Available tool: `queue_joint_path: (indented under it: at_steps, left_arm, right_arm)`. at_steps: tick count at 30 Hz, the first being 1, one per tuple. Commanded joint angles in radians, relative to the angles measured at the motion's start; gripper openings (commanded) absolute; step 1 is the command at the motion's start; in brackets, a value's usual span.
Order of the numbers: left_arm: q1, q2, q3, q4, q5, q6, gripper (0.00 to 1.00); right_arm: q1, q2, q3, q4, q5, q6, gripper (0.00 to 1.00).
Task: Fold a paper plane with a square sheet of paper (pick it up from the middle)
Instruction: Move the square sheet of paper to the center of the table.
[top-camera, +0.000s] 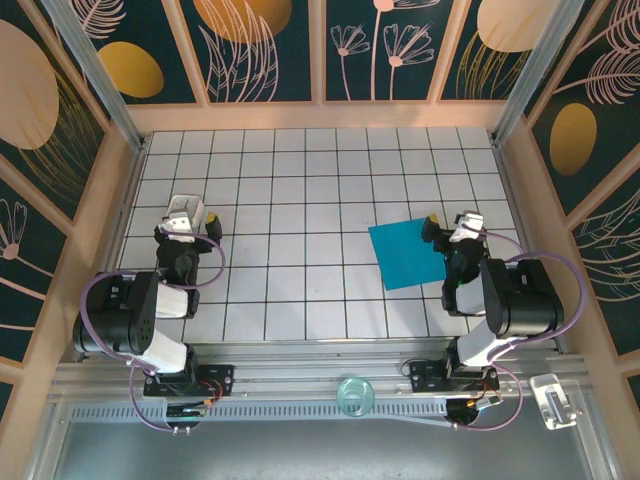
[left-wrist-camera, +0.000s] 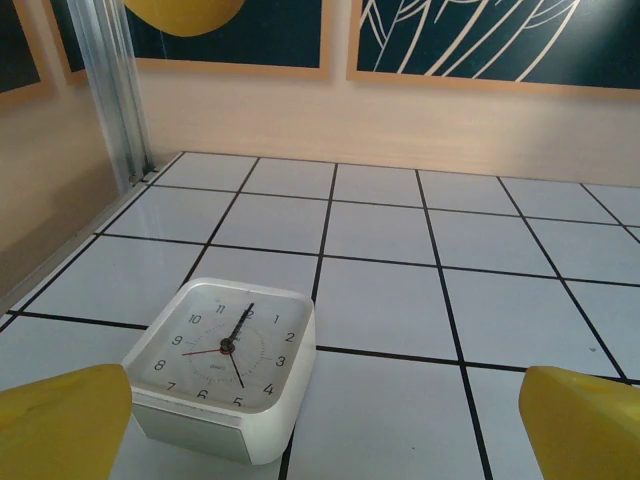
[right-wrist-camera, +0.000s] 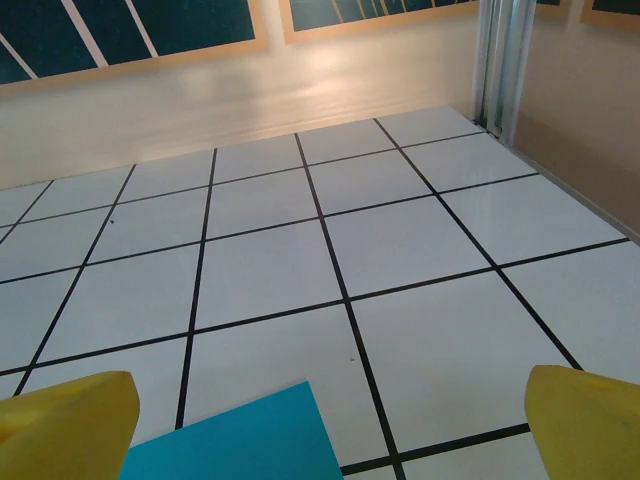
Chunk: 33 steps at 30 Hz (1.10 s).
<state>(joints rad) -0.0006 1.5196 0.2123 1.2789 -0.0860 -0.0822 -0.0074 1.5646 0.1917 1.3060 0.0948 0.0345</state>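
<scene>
The square sheet of paper (top-camera: 410, 252) lies flat and unfolded on the white grid table, right of centre, turned slightly off the grid lines. Its far corner (right-wrist-camera: 235, 440) shows low in the right wrist view, between the yellow fingers (right-wrist-camera: 65, 425). My right gripper (top-camera: 452, 230) hovers at the sheet's right edge, open, with nothing between its fingers. My left gripper (top-camera: 192, 213) stands open at the left side of the table, far from the sheet. The paper plane is out of view.
A small white square clock (left-wrist-camera: 225, 365) lies face up just ahead of the left gripper (left-wrist-camera: 325, 425), toward its left finger. Wooden walls (top-camera: 320, 115) close in the table on three sides. A clear round object (top-camera: 352, 395) and a clear plastic piece (top-camera: 553, 400) rest on the near rail.
</scene>
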Motion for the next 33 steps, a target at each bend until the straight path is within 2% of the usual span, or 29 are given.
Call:
queue_joint_path:
  at_steps: [1, 33]
  left_arm:
    - [0.005, 0.004, 0.015, 0.022, 0.013, 0.010, 0.99]
    - [0.005, 0.004, 0.013, 0.025, -0.040, -0.009, 0.99]
  right_arm:
    - [-0.002, 0.003, 0.014, 0.051, -0.009, -0.011, 0.99]
    - [-0.004, 0.003, 0.015, 0.051, -0.010, -0.008, 0.99]
